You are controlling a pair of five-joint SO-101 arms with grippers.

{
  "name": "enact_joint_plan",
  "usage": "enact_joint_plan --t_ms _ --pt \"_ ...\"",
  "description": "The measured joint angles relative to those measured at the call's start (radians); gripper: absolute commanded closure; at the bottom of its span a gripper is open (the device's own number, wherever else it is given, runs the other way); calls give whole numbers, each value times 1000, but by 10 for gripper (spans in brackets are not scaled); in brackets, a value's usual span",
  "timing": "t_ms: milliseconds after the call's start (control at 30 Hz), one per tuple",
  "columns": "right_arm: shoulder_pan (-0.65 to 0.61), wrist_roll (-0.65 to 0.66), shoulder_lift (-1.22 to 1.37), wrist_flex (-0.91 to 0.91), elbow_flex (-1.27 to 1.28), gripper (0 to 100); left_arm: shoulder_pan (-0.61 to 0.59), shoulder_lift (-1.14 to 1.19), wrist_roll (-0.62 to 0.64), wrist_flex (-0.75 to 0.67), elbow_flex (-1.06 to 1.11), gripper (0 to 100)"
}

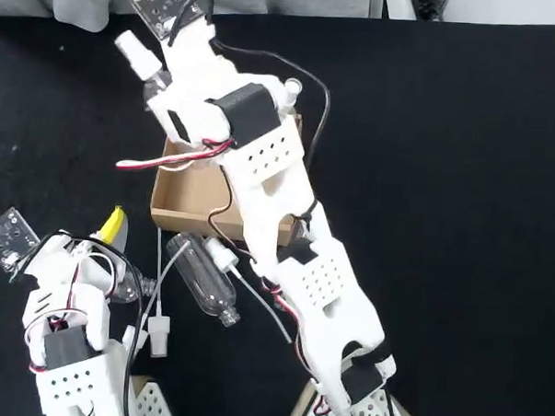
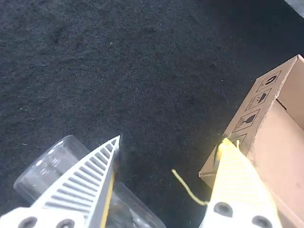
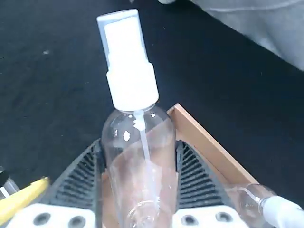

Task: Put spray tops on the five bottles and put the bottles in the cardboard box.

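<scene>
Right wrist view showed the right gripper (image 3: 138,148) clamped around a clear bottle (image 3: 137,161) fitted with its spray top (image 3: 129,71), held over an edge of the cardboard box (image 3: 202,137). Toward the tabletop's near left corner, the left gripper (image 2: 171,140) stood open above a second bottle (image 2: 45,166). A third bottle (image 1: 205,280) lay just beside the box's near wall.
</scene>
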Motion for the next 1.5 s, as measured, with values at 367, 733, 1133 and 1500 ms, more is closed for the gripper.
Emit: enact_joint_plan --t_ms 367,733,1133,1500 --pt "-8 0 -284 2 408 983 0 0 0 0 0 701" --pt "-14 0 -508 2 669 985 0 0 0 0 0 701" --pt "-15 0 -738 -89 1117 986 0 0 0 0 0 701" --pt "-15 -3 -872 -537 1488 983 0 0 0 0 0 701"
